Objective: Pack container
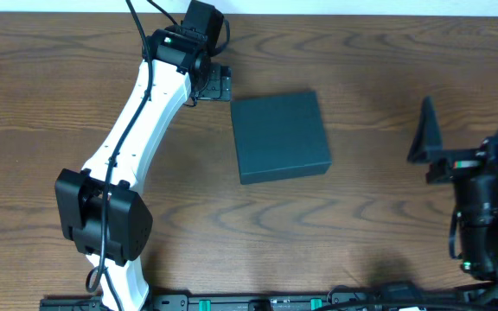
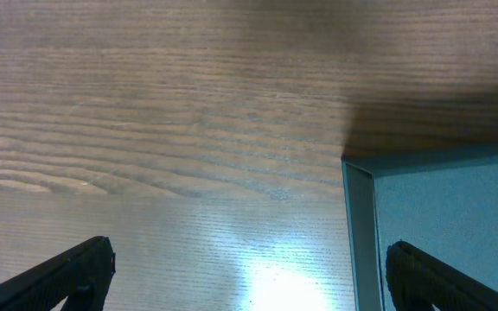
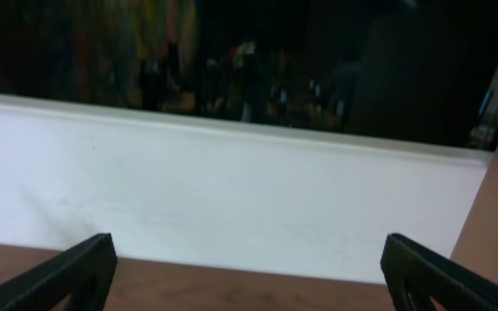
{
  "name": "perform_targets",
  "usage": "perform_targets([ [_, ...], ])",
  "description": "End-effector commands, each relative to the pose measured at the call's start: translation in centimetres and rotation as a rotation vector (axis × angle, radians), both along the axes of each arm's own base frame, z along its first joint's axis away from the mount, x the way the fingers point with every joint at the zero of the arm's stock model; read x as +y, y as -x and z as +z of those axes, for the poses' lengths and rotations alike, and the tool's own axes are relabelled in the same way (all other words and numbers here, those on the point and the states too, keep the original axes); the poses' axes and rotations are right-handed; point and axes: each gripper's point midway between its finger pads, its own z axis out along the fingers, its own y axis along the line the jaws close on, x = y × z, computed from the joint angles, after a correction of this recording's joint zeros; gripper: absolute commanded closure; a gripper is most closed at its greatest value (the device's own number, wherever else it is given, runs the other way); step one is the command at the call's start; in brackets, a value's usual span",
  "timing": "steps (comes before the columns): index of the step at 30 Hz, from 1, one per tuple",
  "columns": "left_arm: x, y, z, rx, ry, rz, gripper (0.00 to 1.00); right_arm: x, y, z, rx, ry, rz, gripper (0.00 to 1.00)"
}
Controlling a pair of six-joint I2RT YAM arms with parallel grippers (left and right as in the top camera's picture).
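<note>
My right gripper [image 1: 469, 123] stands wide open and empty, well right of the container [image 1: 280, 136]. That teal box lies flat on the wooden table [image 1: 379, 216], lid seemingly shut. It looks light, stiff and matte, too broad to span; I'd pinch its flap edge. My left gripper [image 2: 249, 259], jaws spread and empty, hovers just beyond its far-left corner.

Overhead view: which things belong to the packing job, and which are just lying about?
Job: dark teal-grey matte rectangular box; left claw, open, by its corner; right claw, open, apart from it.
Lying about: no loose items seen; only the brown wooden table.
</note>
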Motion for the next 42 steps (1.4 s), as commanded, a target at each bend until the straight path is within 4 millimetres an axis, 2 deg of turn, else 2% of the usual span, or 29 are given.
perform_targets([
  [1,0.2,-0.1,0.2,-0.007,-0.011,0.004,0.01,-0.4,0.6,-2.2,-0.028,0.011,-0.011,0.01],
  [9,0.2,-0.1,0.2,-0.007,-0.011,0.004,0.01,-0.4,1.5,-7.5,-0.118,0.015,0.008,0.01],
  [16,0.2,-0.1,0.2,-0.007,-0.011,0.004,0.01,-0.4,1.4,-11.9,-0.119,0.018,0.009,0.01],
  [36,0.2,-0.1,0.2,-0.007,-0.011,0.004,0.01,-0.2,-0.1,-20.2,-0.024,0.01,0.018,0.01],
  [42,0.2,-0.1,0.2,-0.007,-0.011,0.004,0.01,-0.6,0.4,-21.2,-0.036,-0.012,0.008,0.01],
])
